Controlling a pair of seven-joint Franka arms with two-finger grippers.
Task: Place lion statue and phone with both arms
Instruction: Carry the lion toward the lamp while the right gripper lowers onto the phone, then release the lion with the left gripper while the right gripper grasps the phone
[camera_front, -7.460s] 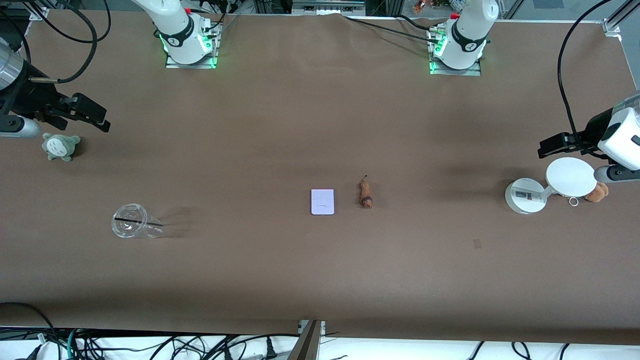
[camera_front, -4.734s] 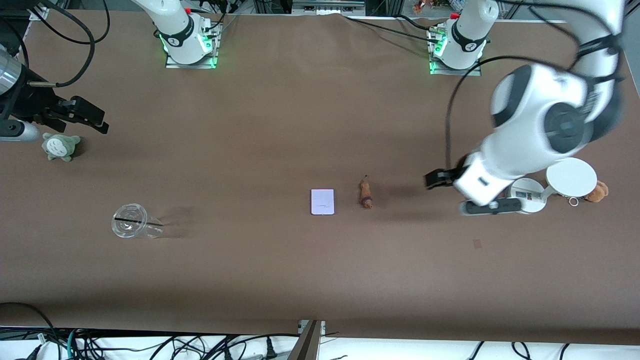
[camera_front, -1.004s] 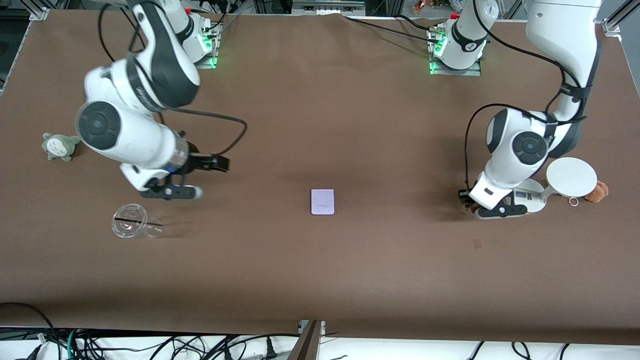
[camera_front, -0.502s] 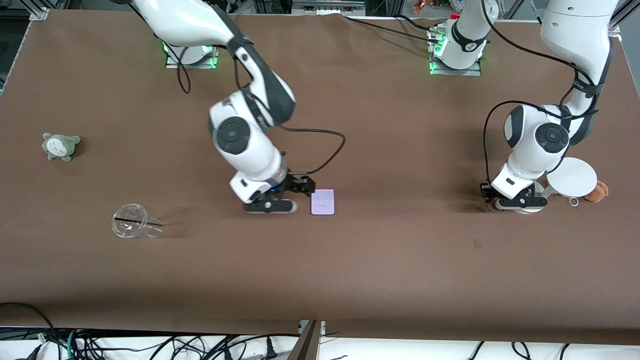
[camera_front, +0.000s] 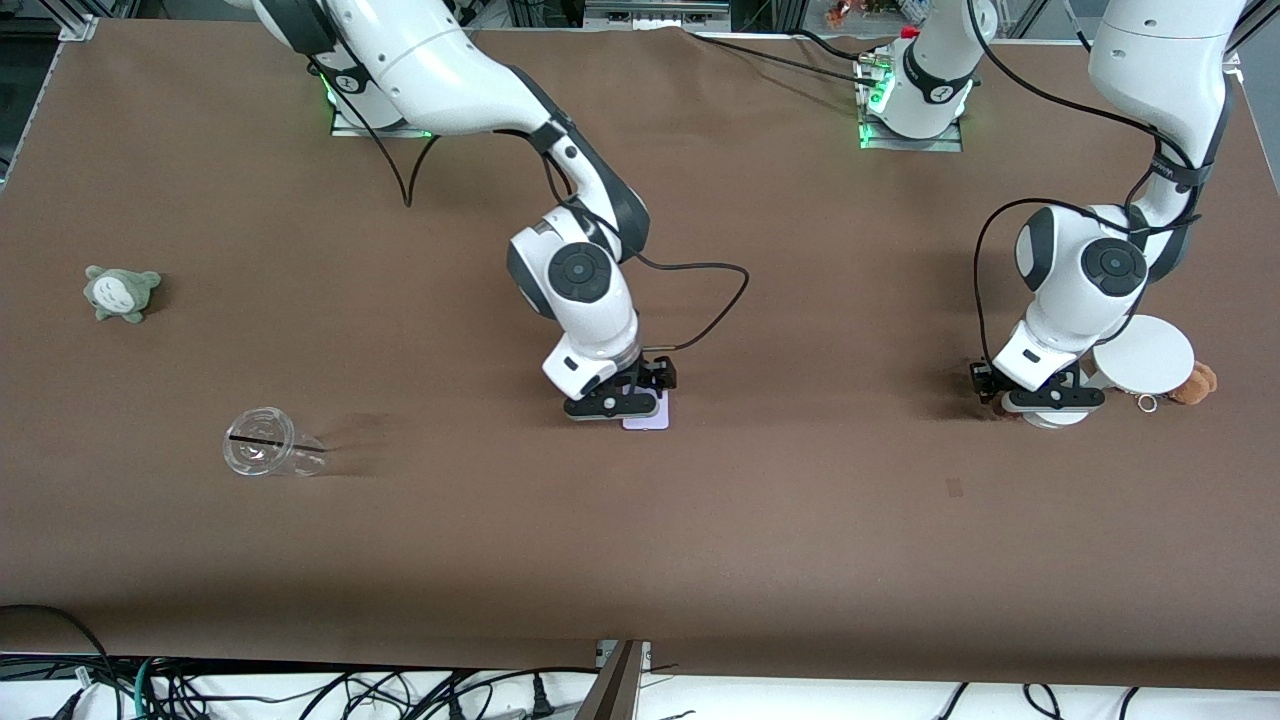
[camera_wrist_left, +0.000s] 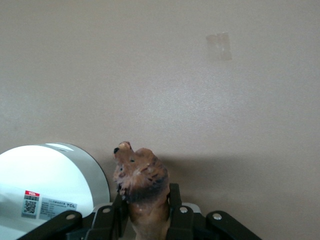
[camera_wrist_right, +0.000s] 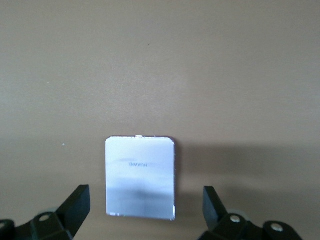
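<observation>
The lion statue (camera_wrist_left: 142, 182), reddish-brown with a dark mane, sticks out head first from between the fingers of my left gripper (camera_wrist_left: 146, 210), which is shut on it. That left gripper (camera_front: 988, 390) hangs low over the table beside the white stand's base. The phone (camera_front: 652, 420), a pale lavender rectangle, lies flat mid-table. My right gripper (camera_front: 648, 386) is low over it and open. In the right wrist view the phone (camera_wrist_right: 141, 177) lies between the wide-spread fingers of the right gripper (camera_wrist_right: 145, 200), neither finger touching it.
A white round stand (camera_front: 1143, 352) with a labelled base (camera_wrist_left: 50, 180) stands at the left arm's end, an orange-brown plush (camera_front: 1197, 383) beside it. A grey-green plush (camera_front: 122, 292) and a clear plastic cup (camera_front: 265, 453) on its side lie at the right arm's end.
The right arm swung from near the grey-green plush across to the phone and lowered over it, still open. The left gripper drifted slightly toward the white stand with the lion statue.
</observation>
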